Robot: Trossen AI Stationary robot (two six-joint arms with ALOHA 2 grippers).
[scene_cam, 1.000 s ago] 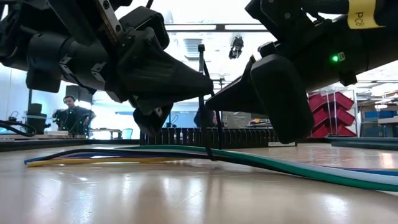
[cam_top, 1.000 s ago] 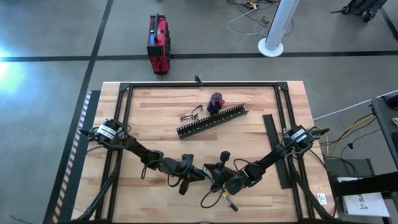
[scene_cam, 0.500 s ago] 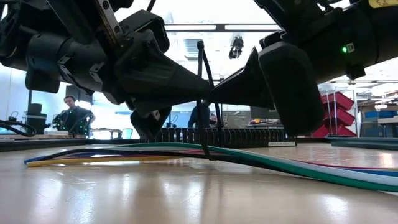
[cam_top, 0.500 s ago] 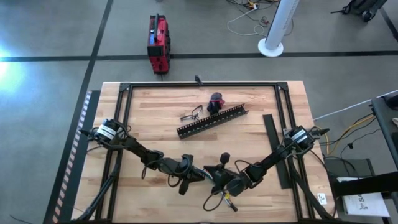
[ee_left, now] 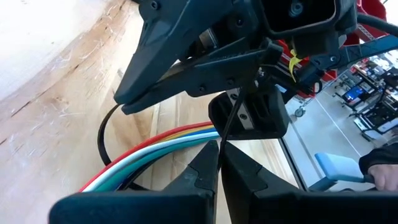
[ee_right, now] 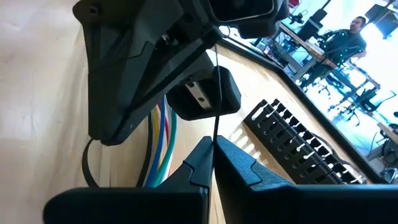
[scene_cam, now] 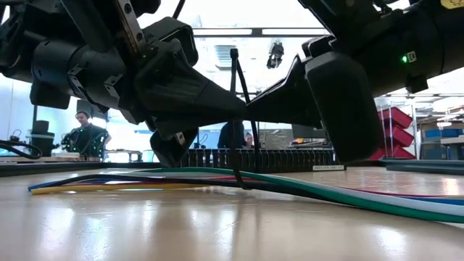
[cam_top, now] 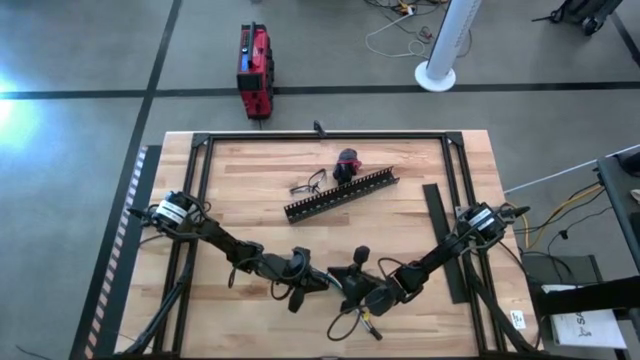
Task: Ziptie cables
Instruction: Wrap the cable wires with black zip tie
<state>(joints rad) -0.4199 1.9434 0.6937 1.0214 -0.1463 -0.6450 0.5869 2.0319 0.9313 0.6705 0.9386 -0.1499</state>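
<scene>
Left hand (scene_cam: 235,109) pinched shut on the ziptie (scene_cam: 236,116), tip to tip with right hand (scene_cam: 250,110), likewise shut on the same thin black strip near the counter's (cam_top: 250,190) front edge. Looped under the cables (scene_cam: 290,185), which lie flat on the wood just below both hands, with both ends standing upright between the fingertips. Probably light, springy and slick, so best gripped close to the head and tail end. Bundle soft and limp, likely to spread unless cinched. Farther back, slotted black duct (cam_top: 340,195) well apart, untouched. Beyond, person (scene_cam: 85,134) seated in the room.
</scene>
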